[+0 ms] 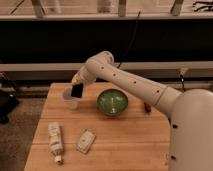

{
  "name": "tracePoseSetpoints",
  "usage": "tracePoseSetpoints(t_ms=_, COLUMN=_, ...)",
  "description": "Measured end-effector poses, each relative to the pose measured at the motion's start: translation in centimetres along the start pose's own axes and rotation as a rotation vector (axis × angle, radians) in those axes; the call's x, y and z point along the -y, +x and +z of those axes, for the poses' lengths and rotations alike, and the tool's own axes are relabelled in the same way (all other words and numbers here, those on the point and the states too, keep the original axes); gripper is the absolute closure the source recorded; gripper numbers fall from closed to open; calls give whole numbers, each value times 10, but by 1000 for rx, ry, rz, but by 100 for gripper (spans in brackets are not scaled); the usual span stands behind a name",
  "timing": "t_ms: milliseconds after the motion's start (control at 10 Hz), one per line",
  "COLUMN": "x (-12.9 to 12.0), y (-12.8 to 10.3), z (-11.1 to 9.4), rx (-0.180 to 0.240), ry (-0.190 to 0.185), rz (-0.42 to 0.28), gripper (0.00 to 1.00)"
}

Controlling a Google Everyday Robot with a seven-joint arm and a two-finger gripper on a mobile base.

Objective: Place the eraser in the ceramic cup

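In the camera view the gripper (76, 85) hangs at the left side of the wooden table (125, 135), pinching the eraser (77, 90) on end so its narrow edge points down into the ceramic cup (69, 99) just beneath. That upright hold suits the cup's narrow mouth. The green bowl (112, 102) sits beside it, the white packet (86, 141) nearer the front.

The gripper (76, 84) holds the eraser (77, 90) just above the ceramic cup (69, 99). The bowl (112, 102) stands right of the cup; a bottle (54, 141) and a packet (85, 141) lie nearer the front of the table (130, 140).
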Motion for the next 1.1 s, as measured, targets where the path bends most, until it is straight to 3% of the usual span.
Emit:
tracePoseSetpoints(t_ms=500, x=12, y=10, z=26, rx=-12, ry=25, rz=-15, gripper=100)
tracePoseSetpoints(t_ms=800, x=42, y=14, z=40, rx=-13, ry=38, rz=-30, gripper=100)
tracePoseSetpoints(t_ms=1100, x=37, y=15, z=48, rx=-17, ry=37, rz=-34, gripper=99)
